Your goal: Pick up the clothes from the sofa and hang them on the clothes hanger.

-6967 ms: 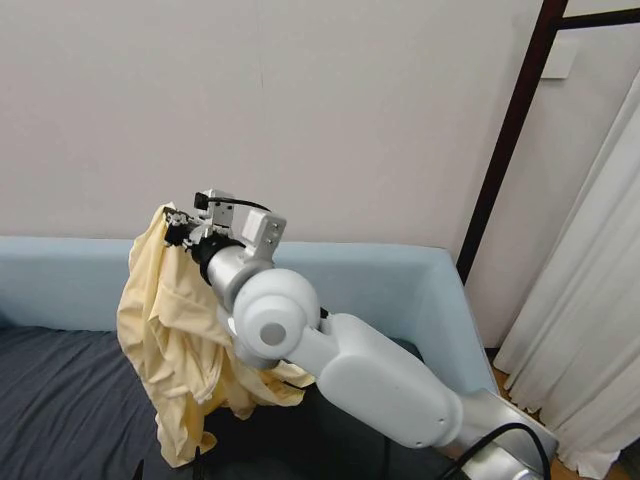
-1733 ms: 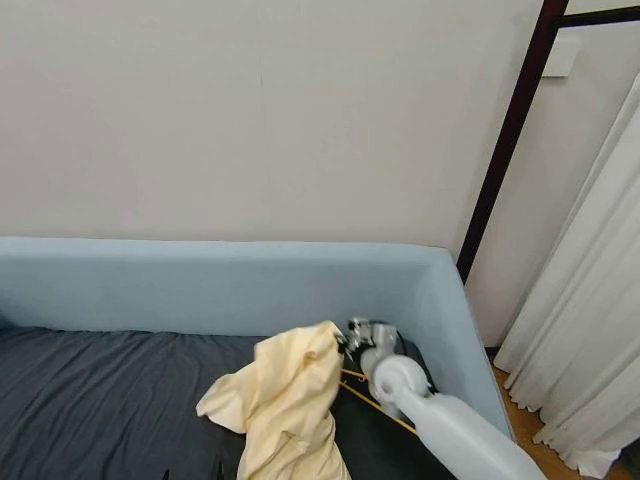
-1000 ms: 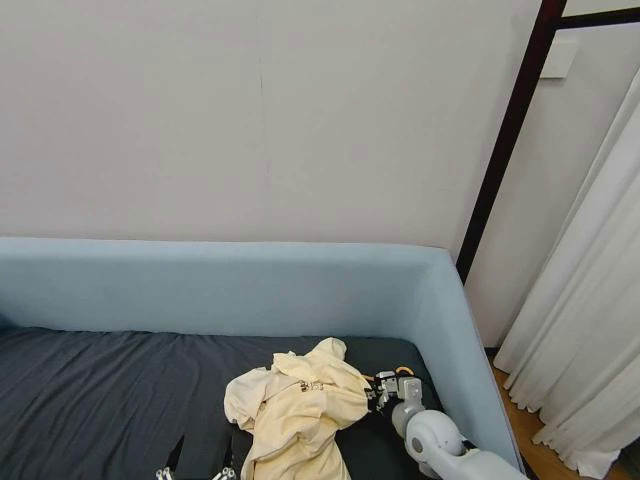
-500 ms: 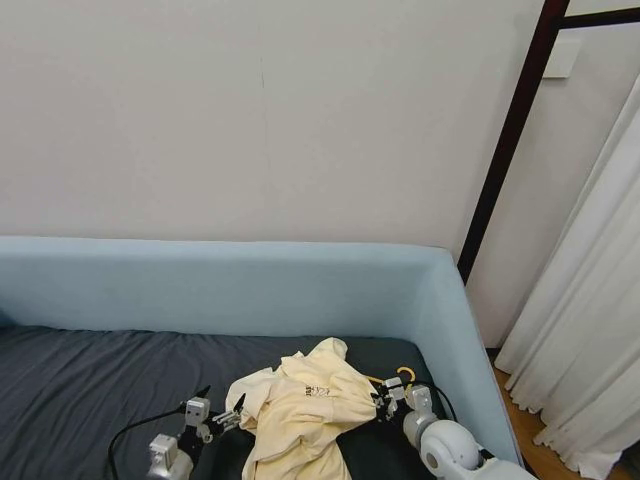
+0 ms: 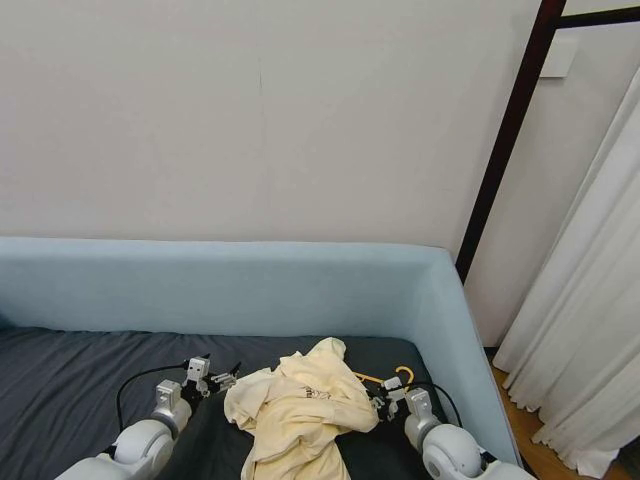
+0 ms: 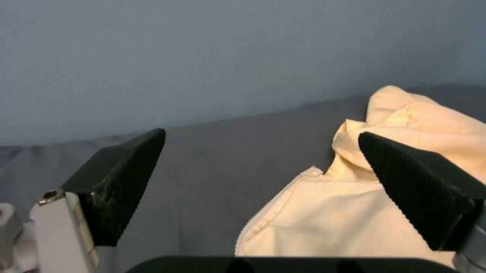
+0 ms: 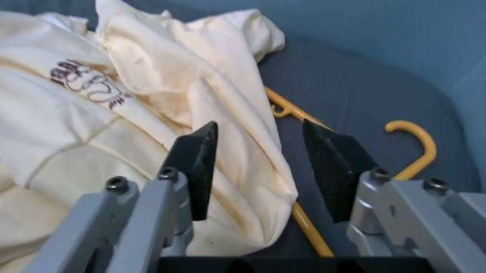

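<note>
A crumpled cream-yellow garment [image 5: 300, 405] lies on the dark grey seat [image 5: 70, 390] of a pale blue sofa [image 5: 200, 285], towards its right-hand end, with the two arms of a Galbot G1 reaching in low from either side. The cloth is heaped in loose folds, a small dark printed motif showing on its upper face.

The left pincer [image 5: 222, 379] hangs just beside the garment's left edge, close above the seat. Its black fingers [image 6: 122, 182] are spread wide in the left wrist view and carry nothing; the zipped edge of the cloth and a raised fold lie ahead of them, with the blue backrest beyond.

The right pincer [image 5: 380, 403] sits at the garment's right edge, close to the sofa's right arm. In the right wrist view its fingers [image 7: 193, 165] stand partly apart with no cloth pinched between them; a fold of the garment's border lies in line with the gap, and whether the tips touch it cannot be told.

An orange-yellow hanger [image 5: 395, 378] rests on the seat. Its hook pokes out just right of the heap, and its bar runs under the cloth.

Behind the sofa rises a plain pale wall [image 5: 250, 120]. A dark rack post [image 5: 505, 150] leans up at the right, beside a white curtain [image 5: 590, 330].
</note>
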{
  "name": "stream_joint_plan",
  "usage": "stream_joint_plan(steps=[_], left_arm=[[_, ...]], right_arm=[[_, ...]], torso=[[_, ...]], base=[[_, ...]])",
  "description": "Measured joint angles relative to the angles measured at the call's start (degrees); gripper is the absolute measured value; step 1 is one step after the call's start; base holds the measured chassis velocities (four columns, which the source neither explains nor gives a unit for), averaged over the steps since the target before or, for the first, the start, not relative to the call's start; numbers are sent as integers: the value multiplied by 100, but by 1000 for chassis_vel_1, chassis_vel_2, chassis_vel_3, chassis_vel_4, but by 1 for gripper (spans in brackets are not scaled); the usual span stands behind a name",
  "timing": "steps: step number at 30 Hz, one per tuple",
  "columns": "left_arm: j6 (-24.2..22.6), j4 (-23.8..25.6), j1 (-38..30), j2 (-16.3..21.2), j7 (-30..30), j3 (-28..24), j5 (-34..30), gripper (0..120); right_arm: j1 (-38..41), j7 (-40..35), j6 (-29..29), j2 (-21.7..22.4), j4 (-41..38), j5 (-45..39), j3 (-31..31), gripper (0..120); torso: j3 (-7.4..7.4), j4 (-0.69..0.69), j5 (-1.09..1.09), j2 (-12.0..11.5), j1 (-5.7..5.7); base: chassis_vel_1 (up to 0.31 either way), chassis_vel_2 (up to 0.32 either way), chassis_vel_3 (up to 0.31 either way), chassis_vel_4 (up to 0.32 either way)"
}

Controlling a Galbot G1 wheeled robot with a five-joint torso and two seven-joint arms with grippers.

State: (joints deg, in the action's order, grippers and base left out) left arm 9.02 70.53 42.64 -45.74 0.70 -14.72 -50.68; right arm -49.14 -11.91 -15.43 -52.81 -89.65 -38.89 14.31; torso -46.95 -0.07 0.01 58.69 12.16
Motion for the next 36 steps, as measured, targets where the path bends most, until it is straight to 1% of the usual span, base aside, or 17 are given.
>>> stream_joint_plan(steps=[2,3,4,5,7,8,11,12,13,15,17,18,22,23,26,32,36], left_arm=[[-135,-189,-318,-135,14,-298,-121,100],[-135,-189,-318,-135,14,-298,-121,100],[-245,-248,-491,-211,60,-447,-193,100],[-409,-303,-658,-289,130,-582,-243,100],[-841,-478,-1047,-502,285,-875,-249,99],[-841,-478,-1047,-502,285,-875,-249,99],[-1733,-703,-1474,-800,563,-1159,-139,98],[-1733,-703,-1474,-800,563,-1159,-139,98],[-1866,-779,-1556,-872,578,-1225,-64,98],[-2027,-1075,-1727,-1100,567,-1342,199,98],[-2182,-1397,-1864,-1325,543,-1422,401,99],[-2182,-1397,-1864,-1325,543,-1422,401,99],[-2291,-1983,-2060,-1763,435,-1465,645,99],[-2291,-1983,-2060,-1763,435,-1465,645,99],[-2399,-2208,-2131,-1956,356,-1471,676,98],[-2562,-2455,-2079,-2136,339,-1428,817,95],[-2589,-2555,-2050,-2173,340,-1365,861,95]], right_arm=[[-159,-1,33,51,-196,130,-114,57],[-159,-1,33,51,-196,130,-114,57],[-222,1,47,61,-262,190,-152,62],[-280,1,60,68,-322,231,-197,67],[-410,-12,68,69,-406,255,-311,77],[-410,-12,68,69,-406,255,-311,77],[-490,-48,68,100,-423,250,-442,92],[-490,-48,68,100,-423,250,-442,92],[-498,-62,68,128,-432,232,-465,97],[-500,-89,63,172,-456,192,-490,100],[-500,-136,32,193,-485,127,-504,100],[-500,-136,32,193,-485,127,-504,100],[-496,-181,2,238,-498,80,-509,100],[-496,-181,2,238,-498,80,-509,100],[-486,-197,-4,267,-490,69,-513,100],[-499,-218,-18,297,-457,57,-528,100],[-541,-217,-21,317,-456,60,-541,100]], torso=[[0,-2,-3,0,0],[0,-2,-3,0,0],[0,-3,-2,0,0],[0,-4,0,0,0],[0,-4,-2,0,0],[0,-4,-2,0,0],[0,-3,1,0,0],[0,-3,1,0,0],[0,-3,-1,0,0],[0,-2,0,0,-1],[0,-2,0,0,-1],[0,-2,0,0,-1],[0,-2,0,0,-1],[0,-2,0,0,-1],[1,-4,-1,0,0],[0,-1,-1,0,-1],[1,-3,-1,1,-1]], base=[[0,0,0,0],[0,0,0,0],[0,0,0,0],[0,0,0,0],[0,0,0,0],[0,0,0,0],[0,0,0,0],[0,0,0,0],[0,0,0,0],[0,0,0,0],[0,0,0,0],[0,0,0,0],[0,0,0,0],[0,0,0,0],[0,0,0,0],[0,0,0,0],[0,0,0,0]])
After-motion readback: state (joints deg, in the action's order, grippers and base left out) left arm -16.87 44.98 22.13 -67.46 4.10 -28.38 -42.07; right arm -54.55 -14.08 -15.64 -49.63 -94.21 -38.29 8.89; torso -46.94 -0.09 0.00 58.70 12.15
